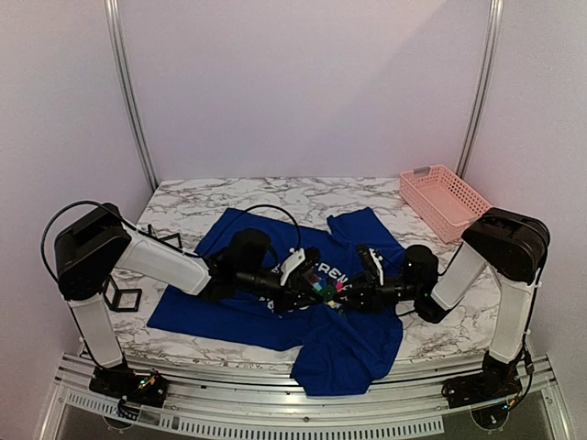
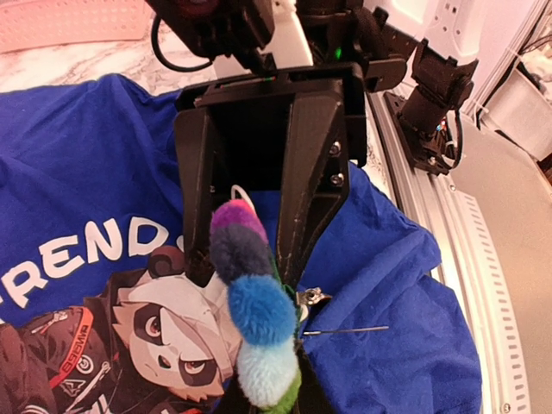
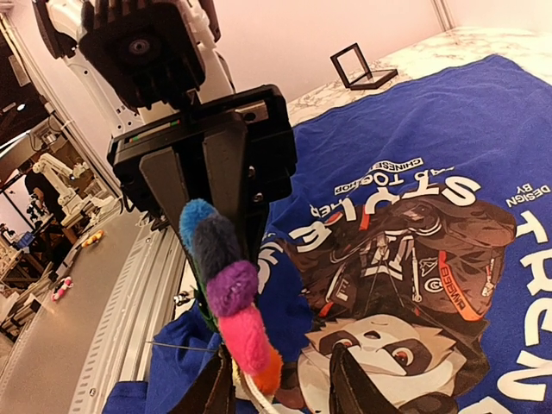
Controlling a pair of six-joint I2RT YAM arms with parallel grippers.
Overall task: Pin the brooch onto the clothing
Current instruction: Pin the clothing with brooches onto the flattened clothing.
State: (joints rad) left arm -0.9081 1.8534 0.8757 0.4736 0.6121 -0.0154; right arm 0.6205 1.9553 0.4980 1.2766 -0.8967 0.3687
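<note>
The blue T-shirt, the clothing (image 1: pixel 238 312), lies spread on the marble table, print up (image 2: pixel 129 319) (image 3: pixel 405 259). Both grippers meet over its chest print. My left gripper (image 1: pixel 312 289) (image 2: pixel 272 405) (image 3: pixel 207 285) is shut on the brooch (image 1: pixel 326 291) (image 2: pixel 259 310) (image 3: pixel 233 293), a fuzzy flower of multicoloured petals held edge-on. The brooch's pin (image 2: pixel 349 330) (image 3: pixel 181 344) sticks out bare over a raised fold of blue cloth. My right gripper (image 1: pixel 344 293) (image 2: pixel 246 272) (image 3: pixel 276 388) faces it with fingers apart on either side of the brooch's petals, gripping nothing I can see.
A pink lattice basket (image 1: pixel 445 197) stands at the back right. Black open-frame cube holders (image 1: pixel 121 295) (image 1: pixel 170 240) (image 3: pixel 362 65) sit left of the shirt. The aluminium rail (image 2: pixel 448 233) runs along the near table edge, where a shirt sleeve hangs over.
</note>
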